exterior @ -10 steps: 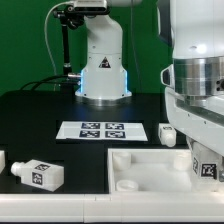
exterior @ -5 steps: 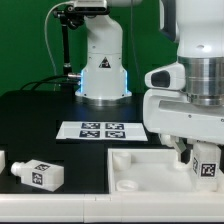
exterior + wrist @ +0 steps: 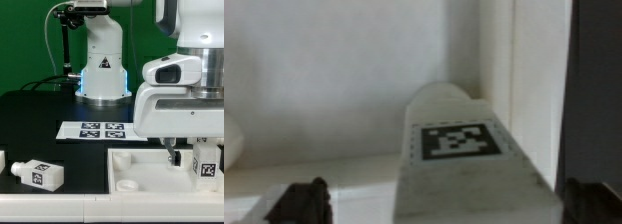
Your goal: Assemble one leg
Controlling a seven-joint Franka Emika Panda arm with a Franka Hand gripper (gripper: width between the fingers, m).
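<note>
A leg (image 3: 207, 161), a small white peg with a black-and-white tag, stands at the right end of the wide white panel (image 3: 135, 172). My gripper (image 3: 192, 158) hangs over it. In the wrist view the leg (image 3: 459, 140) lies between my two dark fingertips (image 3: 299, 202), with a gap on one side, so my gripper (image 3: 441, 205) is open around it. Another tagged leg (image 3: 40, 174) lies on the black table at the exterior view's left.
The marker board (image 3: 100, 130) lies flat behind the panel. The white robot base (image 3: 100, 70) stands at the back. A further white part (image 3: 2, 160) shows at the far left edge. My big white arm housing (image 3: 185, 95) hides the right side.
My arm has shifted toward the exterior view's left and risen slightly over the panel's right end. It now hides the small white part that stood behind the panel.
</note>
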